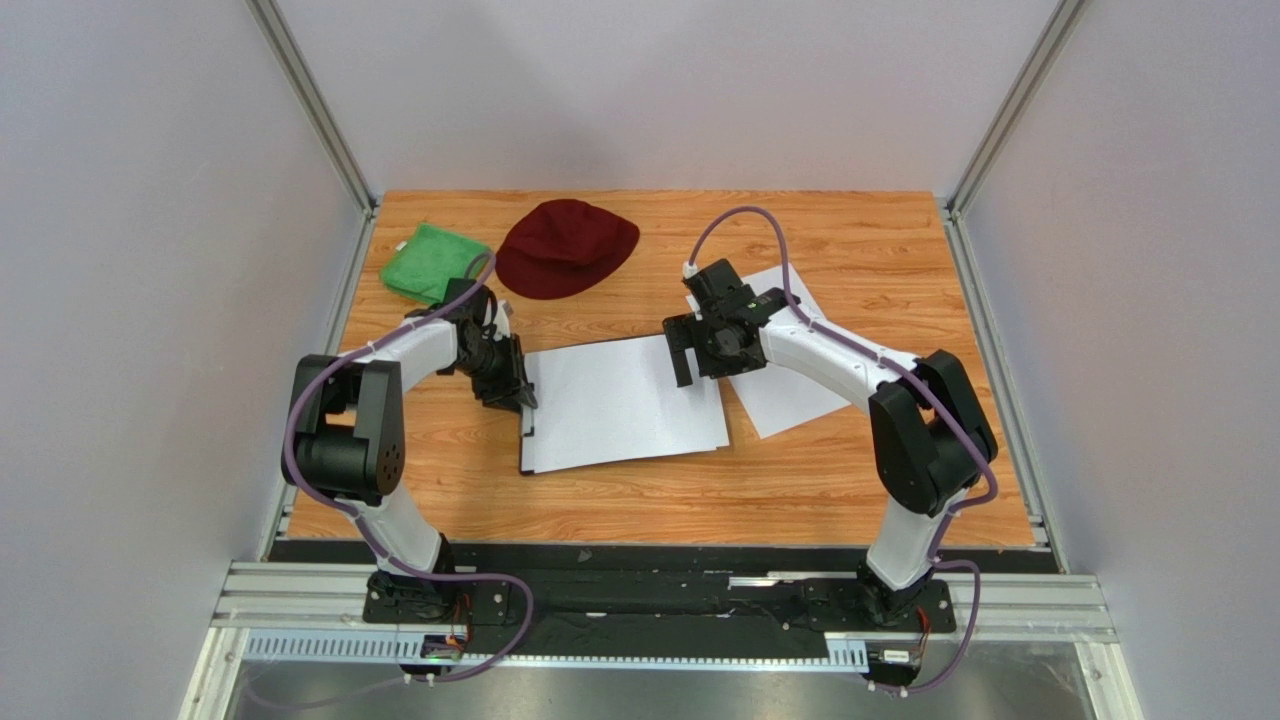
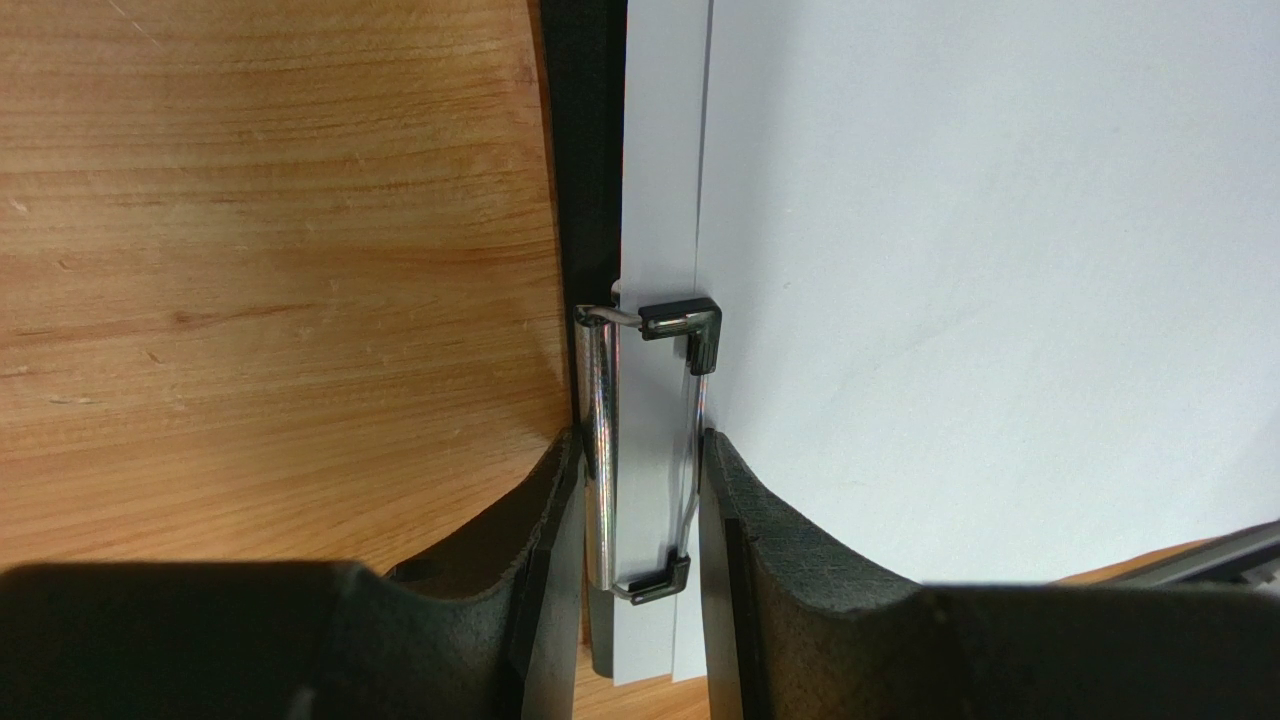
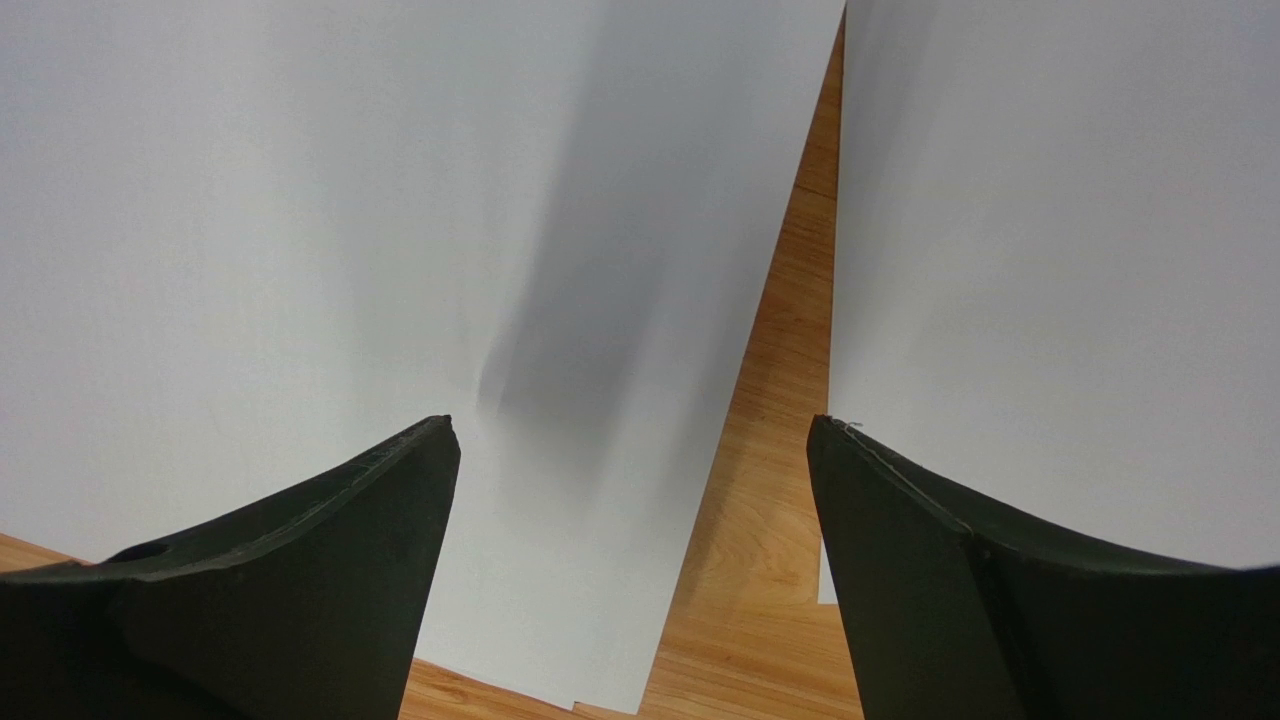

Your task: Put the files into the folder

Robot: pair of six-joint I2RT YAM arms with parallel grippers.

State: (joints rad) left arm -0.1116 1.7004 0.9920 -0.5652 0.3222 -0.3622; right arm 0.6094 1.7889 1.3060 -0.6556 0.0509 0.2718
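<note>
Folder: the black folder [image 2: 583,150] lies flat on the table [image 1: 451,495], centre-left of the top view, with its silver clip [image 2: 598,450] at the left short edge.
Sheet on the folder: a white sheet [image 1: 624,402] covers nearly the whole board, slightly askew. In the left wrist view its edge runs level with the clip's inner wire. Whether it is tucked under cannot be told.
Loose paper: more white paper [image 1: 778,405] lies on the table just right of the folder, partly under the right arm. A wedge of bare wood is seen between the two.
Left jaws: closed partway onto the clip, one pad on each side, so the clip appears to be squeezed.
Right jaws: spread wide with nothing held, hovering over the sheet's upper right edge.
Step in hand: judged to be seating the sheet under the clip.
Done well: the clip is best held pressed until the sheet's edge lies fully beneath it. The sheet should be nudged leftward flat and gently, and squared to the board, so that no buckle is raised.
Other things: a red cap [image 1: 567,248] and a green cloth [image 1: 433,263] lie at the upper left, almost touching.
</note>
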